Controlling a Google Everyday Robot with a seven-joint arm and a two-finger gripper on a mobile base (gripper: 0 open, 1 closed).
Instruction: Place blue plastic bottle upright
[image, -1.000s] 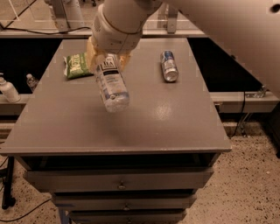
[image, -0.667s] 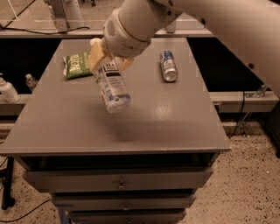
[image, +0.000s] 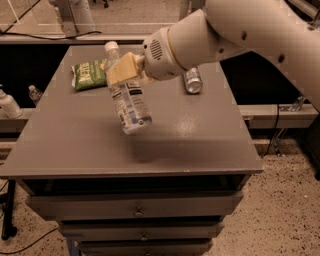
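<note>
The cream-fingered tool pinches the clear plastic bottle with white cap and pale blue label near its neck. The bottle hangs tilted above the grey table, left of the silver metal can. Released at this lean, I'd expect it to topple and roll.

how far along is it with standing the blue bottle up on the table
Done: the clear plastic bottle with the pale blue label is picked up, clamped near its neck by the tan tool above the grey table. In hand: it hangs tilted, white cap up, base off the surface, a shadow beneath. Left: bring it vertical, set its base down, release.
</note>
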